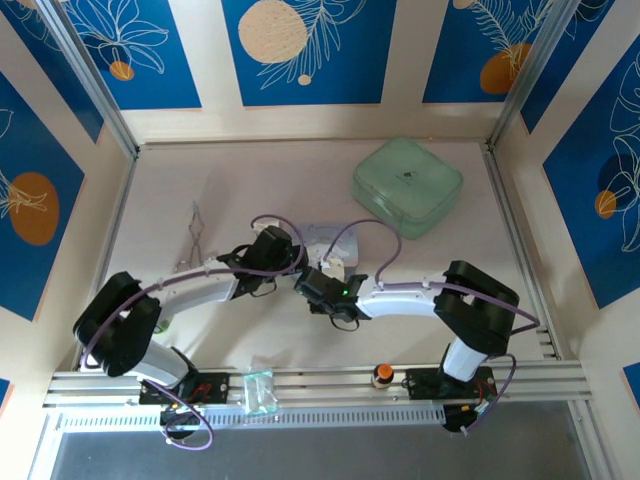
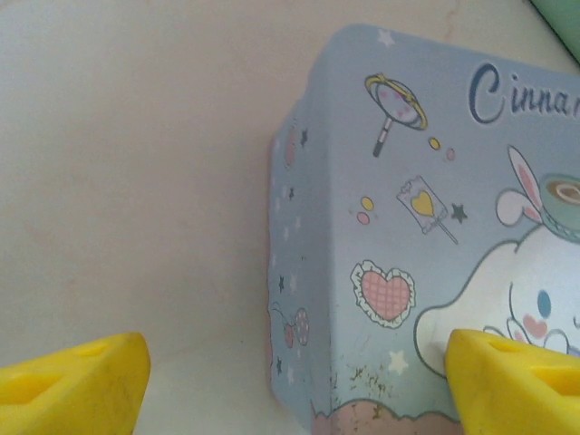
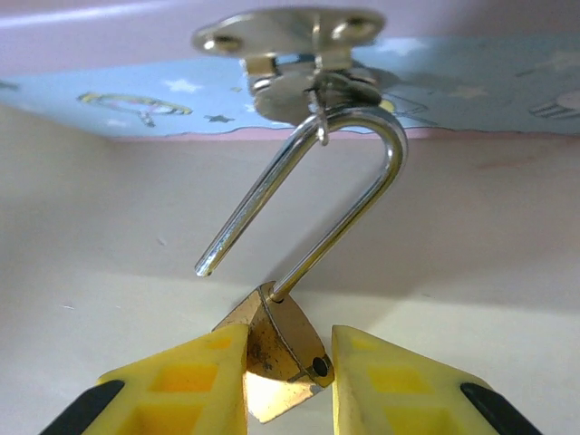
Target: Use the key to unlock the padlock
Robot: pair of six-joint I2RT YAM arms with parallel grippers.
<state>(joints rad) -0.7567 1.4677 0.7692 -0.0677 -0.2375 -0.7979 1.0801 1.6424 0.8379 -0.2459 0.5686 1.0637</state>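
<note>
Presently, right hand (image 3: 288, 367) clamps small brass-gold padlock (image 3: 275, 333), silver shackle (image 3: 396, 154) leg free; left hand (image 2: 294, 385), wide open, straddles corner edge of pale-blue printed tin (image 2: 435, 227).

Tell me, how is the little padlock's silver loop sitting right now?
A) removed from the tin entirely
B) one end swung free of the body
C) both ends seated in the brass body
B: one leg of the padlock's loop hangs free of the body, with the loop hooked through the tin's clasp.
</note>
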